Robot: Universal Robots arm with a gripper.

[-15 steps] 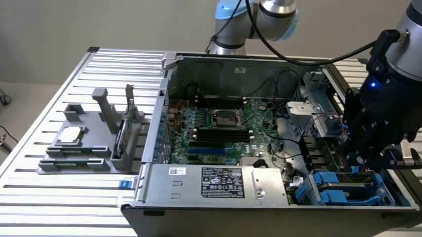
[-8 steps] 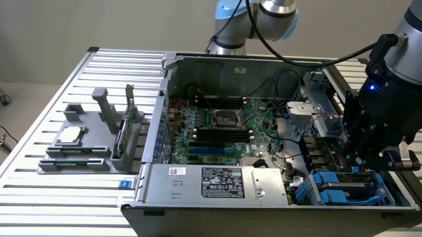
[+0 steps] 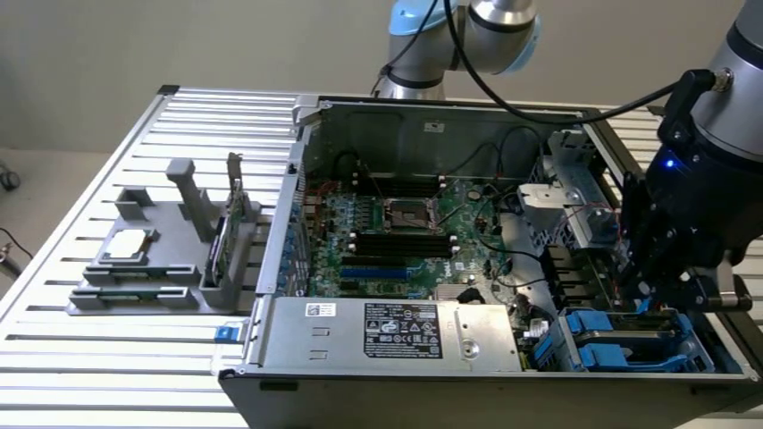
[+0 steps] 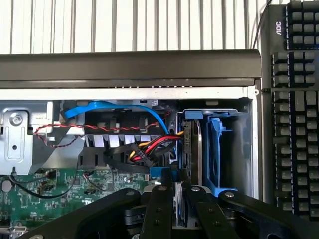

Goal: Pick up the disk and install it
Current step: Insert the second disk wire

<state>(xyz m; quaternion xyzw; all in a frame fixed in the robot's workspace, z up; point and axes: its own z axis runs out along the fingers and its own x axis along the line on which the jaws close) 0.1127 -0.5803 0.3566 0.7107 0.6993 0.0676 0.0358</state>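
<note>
We see the gripper [image 4: 180, 191] low inside the open computer case [image 3: 357, 335], at the blue drive bay – jaws narrowed beside the upright disk [image 4: 192, 149].

The arm [image 3: 471, 36] is built of silver-grey metal tubes with rounded joints, one capped in pale blue. A black cable loops from it across to the wrist. The wrist section [image 3: 733, 80] is grey above and black below, with a small blue light glowing on its side. The tool [image 4: 182, 199] is matte black, made of linked bars pinned with round silver screws.
</note>
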